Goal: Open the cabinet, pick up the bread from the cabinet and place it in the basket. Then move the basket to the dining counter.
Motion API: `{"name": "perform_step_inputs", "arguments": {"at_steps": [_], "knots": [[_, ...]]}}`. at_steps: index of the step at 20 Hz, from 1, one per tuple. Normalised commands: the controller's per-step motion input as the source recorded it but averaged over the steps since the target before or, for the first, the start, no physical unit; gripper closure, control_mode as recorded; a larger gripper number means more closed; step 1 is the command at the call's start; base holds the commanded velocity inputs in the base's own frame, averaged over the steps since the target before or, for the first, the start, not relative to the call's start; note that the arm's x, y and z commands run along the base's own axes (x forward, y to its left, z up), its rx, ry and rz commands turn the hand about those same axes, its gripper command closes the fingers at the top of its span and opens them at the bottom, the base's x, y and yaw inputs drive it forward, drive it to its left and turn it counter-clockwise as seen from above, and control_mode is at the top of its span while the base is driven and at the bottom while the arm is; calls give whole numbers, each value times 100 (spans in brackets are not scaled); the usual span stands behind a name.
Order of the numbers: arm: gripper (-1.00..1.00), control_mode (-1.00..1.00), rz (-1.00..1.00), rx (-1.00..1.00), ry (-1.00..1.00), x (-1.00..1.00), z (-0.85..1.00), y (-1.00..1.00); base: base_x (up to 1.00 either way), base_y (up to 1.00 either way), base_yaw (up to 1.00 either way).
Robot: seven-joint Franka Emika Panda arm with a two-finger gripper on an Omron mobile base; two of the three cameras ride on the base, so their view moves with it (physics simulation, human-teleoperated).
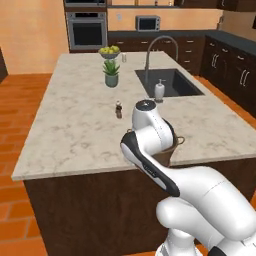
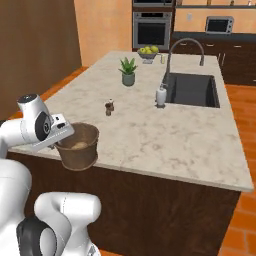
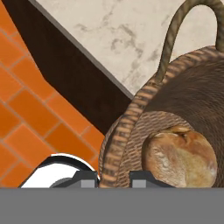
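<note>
The basket (image 2: pixel 77 146) is held by its rim in the closed gripper (image 3: pixel 113 179), at the lower left of the right base view, with the bread (image 3: pixel 179 156) lying inside it. The basket hangs at the near edge of the bench (image 2: pixel 165 135), partly short of it, so the marbled top lies ahead and to the upper right.

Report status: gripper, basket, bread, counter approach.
Gripper shut on basket rim. Bread inside basket. Basket at near edge of dining counter, not seen set down. Counter stretch just ahead looks bare.
</note>
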Motion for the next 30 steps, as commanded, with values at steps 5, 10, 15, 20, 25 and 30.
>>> {"name": "perform_step_inputs", "arguments": {"at_steps": [5, 10, 15, 20, 25, 30], "knots": [[100, 100, 0, 0, 0, 0, 0, 0, 48, 100, -26], [100, 100, 0, 0, 0, 0, 0, 0, 53, 100, -28], [100, 100, 0, 0, 0, 0, 0, 0, 56, 98, -29], [100, 100, 0, 0, 0, 0, 0, 0, 28, 32, -11], [100, 100, 0, 0, 0, 0, 0, 0, 17, 6, 0], [100, -100, 0, 0, 1, 52, 0, 0, 6, 2, 0]]}}
